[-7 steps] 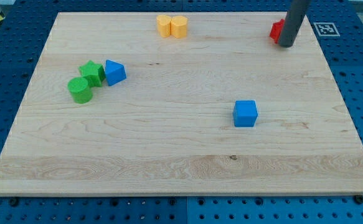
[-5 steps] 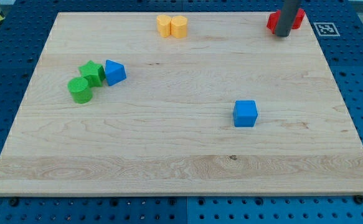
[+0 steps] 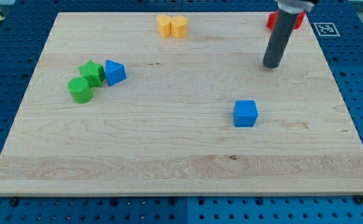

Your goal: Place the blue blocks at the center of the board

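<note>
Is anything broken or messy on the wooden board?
Nothing looks broken or spilled. The blocks sit in loose groups: the blue triangular block touches the green blocks, the blue cube sits alone, two yellow blocks and two red blocks are near the view's top. My tip touches no block.

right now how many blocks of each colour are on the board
blue: 2, the blue triangular block and the blue cube
green: 2, the green star block and the green cylinder
yellow: 2, the yellow blocks side by side
red: 2, the red blocks, partly hidden behind my rod
total: 8
</note>
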You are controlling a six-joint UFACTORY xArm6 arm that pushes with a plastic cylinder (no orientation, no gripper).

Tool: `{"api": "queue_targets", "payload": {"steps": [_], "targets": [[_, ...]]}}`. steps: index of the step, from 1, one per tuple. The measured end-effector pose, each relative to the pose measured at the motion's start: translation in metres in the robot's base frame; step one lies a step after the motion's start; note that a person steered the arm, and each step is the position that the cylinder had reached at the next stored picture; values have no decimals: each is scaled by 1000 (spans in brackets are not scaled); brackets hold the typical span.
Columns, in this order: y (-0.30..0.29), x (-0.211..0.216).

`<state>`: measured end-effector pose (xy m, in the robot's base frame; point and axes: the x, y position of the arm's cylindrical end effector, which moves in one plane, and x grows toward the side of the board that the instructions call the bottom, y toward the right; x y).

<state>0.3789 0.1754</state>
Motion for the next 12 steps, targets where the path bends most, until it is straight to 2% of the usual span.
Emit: {"api": "queue_targets", "payload": {"steps": [3, 4, 5, 7, 9, 10, 12], "targets": [[15, 135], [-21, 165], [-58, 166], [-60, 93], [-53, 101], [-55, 74], [-93, 64]]}}
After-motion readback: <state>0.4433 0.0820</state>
